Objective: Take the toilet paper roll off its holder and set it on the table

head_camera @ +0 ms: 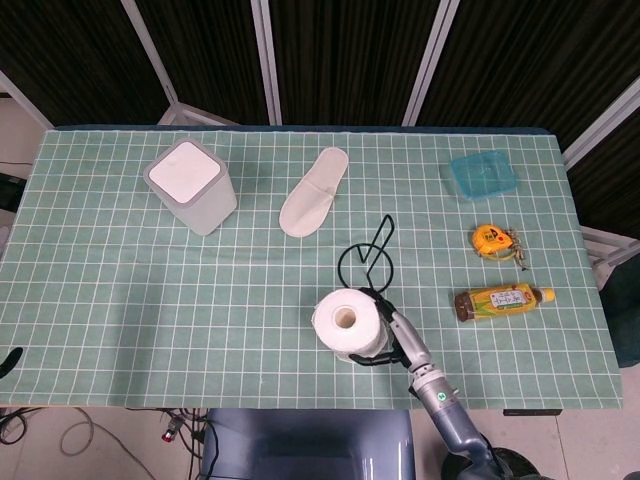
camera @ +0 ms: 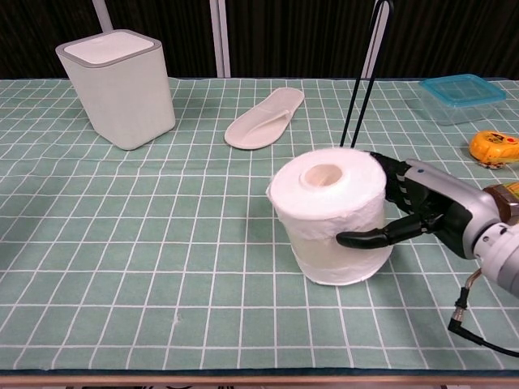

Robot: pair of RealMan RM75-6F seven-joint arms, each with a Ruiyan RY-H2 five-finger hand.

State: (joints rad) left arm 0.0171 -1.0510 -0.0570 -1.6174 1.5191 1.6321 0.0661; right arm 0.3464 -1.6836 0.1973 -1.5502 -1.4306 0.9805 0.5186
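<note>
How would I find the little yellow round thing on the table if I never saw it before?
Start at the blue plastic box near the table's far right corner. Come toward the robot along that right side to the yellow tape measure. It sits between the box and a lying bottle, and it alone is small, rounded and bright yellow with a dark middle.

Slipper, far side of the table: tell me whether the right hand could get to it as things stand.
Probably not right now. The right hand holds the toilet paper roll, so it is occupied. The green cloth between it and the slipper looks bare; the wire holder stands just to the side.
</note>
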